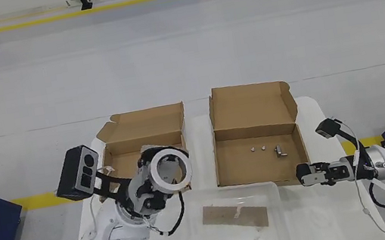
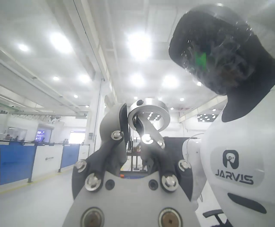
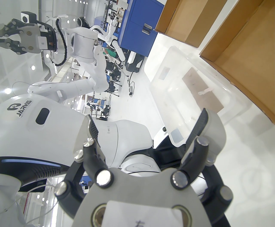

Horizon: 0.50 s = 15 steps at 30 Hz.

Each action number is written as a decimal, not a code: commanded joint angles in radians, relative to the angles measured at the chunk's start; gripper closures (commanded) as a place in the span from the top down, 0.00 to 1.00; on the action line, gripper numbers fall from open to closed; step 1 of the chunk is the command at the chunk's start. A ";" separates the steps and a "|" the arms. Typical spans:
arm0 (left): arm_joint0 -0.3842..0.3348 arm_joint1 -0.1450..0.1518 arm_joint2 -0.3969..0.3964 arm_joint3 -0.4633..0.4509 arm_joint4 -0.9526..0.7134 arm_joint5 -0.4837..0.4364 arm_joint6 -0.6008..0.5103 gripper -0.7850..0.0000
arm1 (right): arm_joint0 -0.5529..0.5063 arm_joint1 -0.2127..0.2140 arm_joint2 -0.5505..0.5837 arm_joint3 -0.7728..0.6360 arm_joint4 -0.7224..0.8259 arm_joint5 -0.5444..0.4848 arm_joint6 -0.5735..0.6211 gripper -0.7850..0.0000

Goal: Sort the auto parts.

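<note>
My left gripper [image 2: 131,120] points up toward the ceiling and is shut on the rim of a shiny metal ring [image 2: 150,103]. From above, the ring [image 1: 153,172] is held in the air over the near edge of the left cardboard box [image 1: 140,125], with the left gripper [image 1: 150,186] under it. My right gripper [image 1: 303,176] stands open and holds nothing, high above the table by the near right corner of the right cardboard box [image 1: 252,110]. In the right wrist view its fingers [image 3: 202,122] spread wide next to the clear plastic bin [image 3: 169,53]. A few small metal parts [image 1: 280,151] lie in the right box.
The clear bin [image 1: 196,234] sits at the table's front with a brown cardboard piece [image 1: 235,215] inside it. Both boxes have their lids folded back. The table edge runs close to the right gripper.
</note>
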 commanded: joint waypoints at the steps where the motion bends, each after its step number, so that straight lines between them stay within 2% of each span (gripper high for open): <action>1: 0.008 -0.002 -0.005 -0.006 0.001 0.001 -0.017 0.00 | 0.000 0.000 0.000 0.000 0.000 0.000 0.000 1.00; 15: 0.012 -0.038 0.008 -0.048 -0.126 -0.067 0.049 0.00 | 0.000 0.000 0.000 0.000 0.000 0.000 0.000 1.00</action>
